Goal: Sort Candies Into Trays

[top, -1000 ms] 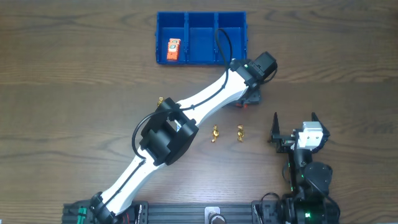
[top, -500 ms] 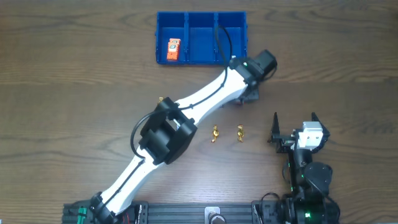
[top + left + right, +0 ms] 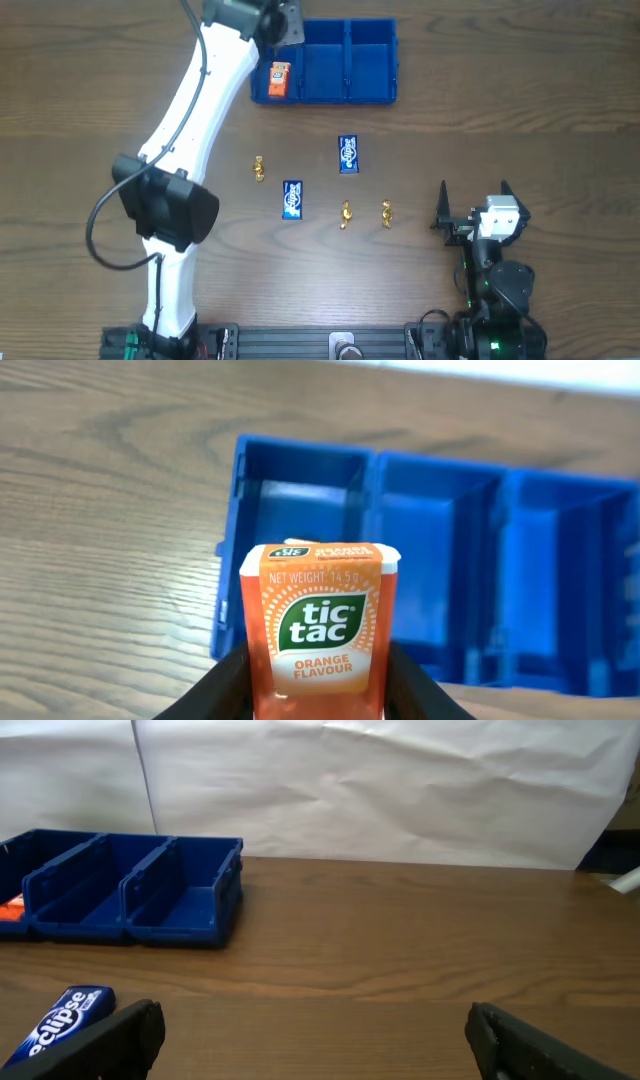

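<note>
- Now the left gripper's (image 3: 320, 698) fingers (image 3: 225, 688) are clamped on an upright orange candy box (image 3: 320, 625), close to the blue tray's (image 3: 440, 510) left end; best to centre it over the left compartment, where a matching box (image 3: 279, 80) lies, and lower before letting go;
- left arm (image 3: 190, 110) stretches far up the table (image 3: 520, 110); right gripper (image 3: 474, 198) sits by its base, fingers (image 3: 110, 1035) apart.

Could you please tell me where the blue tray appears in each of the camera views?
Top view: the blue tray lies at the top centre.
Left wrist view: the tray spans the background behind the held orange box.
Right wrist view: the tray sits at the left edge.
Shared landmark: the loose orange box in its end compartment, also seen in the right wrist view.
</note>
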Controlling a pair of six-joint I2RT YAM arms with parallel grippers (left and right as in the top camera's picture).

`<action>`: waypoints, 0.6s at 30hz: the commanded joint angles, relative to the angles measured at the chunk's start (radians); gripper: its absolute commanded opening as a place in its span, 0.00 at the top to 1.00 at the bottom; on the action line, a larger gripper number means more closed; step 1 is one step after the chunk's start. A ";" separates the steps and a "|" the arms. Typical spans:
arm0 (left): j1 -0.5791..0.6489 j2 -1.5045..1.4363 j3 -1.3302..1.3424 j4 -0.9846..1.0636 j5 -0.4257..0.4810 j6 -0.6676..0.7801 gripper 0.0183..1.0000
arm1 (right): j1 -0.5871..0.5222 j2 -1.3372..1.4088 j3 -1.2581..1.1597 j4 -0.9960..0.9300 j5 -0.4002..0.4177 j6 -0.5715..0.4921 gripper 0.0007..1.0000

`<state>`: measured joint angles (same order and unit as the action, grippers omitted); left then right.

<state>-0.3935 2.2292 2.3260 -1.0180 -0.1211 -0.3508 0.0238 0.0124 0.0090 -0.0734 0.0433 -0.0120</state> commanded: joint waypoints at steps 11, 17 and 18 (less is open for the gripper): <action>0.066 0.180 -0.010 0.033 0.115 0.145 0.55 | 0.003 -0.005 -0.001 -0.006 -0.004 -0.012 0.00; 0.080 0.159 -0.010 0.027 0.119 0.110 0.06 | 0.003 -0.005 -0.001 -0.006 -0.004 -0.012 0.00; 0.080 0.137 -0.012 0.027 0.119 0.111 0.04 | 0.003 -0.005 -0.001 -0.006 -0.004 -0.012 0.00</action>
<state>-0.3260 2.4054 2.3154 -0.9878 -0.0067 -0.2321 0.0238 0.0124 0.0090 -0.0734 0.0437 -0.0120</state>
